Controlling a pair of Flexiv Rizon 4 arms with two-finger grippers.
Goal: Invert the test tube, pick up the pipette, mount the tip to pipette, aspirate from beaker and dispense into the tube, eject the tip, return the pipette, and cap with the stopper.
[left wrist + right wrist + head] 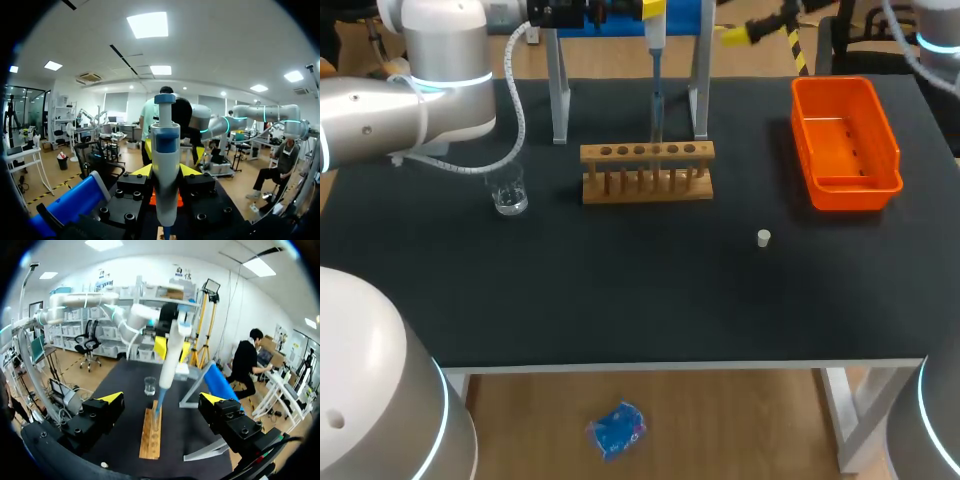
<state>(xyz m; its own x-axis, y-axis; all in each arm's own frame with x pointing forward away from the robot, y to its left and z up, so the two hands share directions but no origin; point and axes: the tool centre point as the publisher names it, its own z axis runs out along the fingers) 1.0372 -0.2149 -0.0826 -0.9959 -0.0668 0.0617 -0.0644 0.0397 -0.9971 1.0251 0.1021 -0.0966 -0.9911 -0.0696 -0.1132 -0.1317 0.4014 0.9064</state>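
The pipette (655, 60) hangs over the rack (647, 172), beaker (508, 194) beside.

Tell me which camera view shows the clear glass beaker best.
The head view: the small clear glass beaker stands partly behind the arm's hose on the black table, left of the wooden rack. The right wrist view shows it farther off, beyond the rack. The left wrist view does not show it.

Rack (647, 172) at centre of table (620, 300); beaker (508, 192) left of it; stopper (764, 237) and bin (844, 142) right; pipette (655, 70) above.
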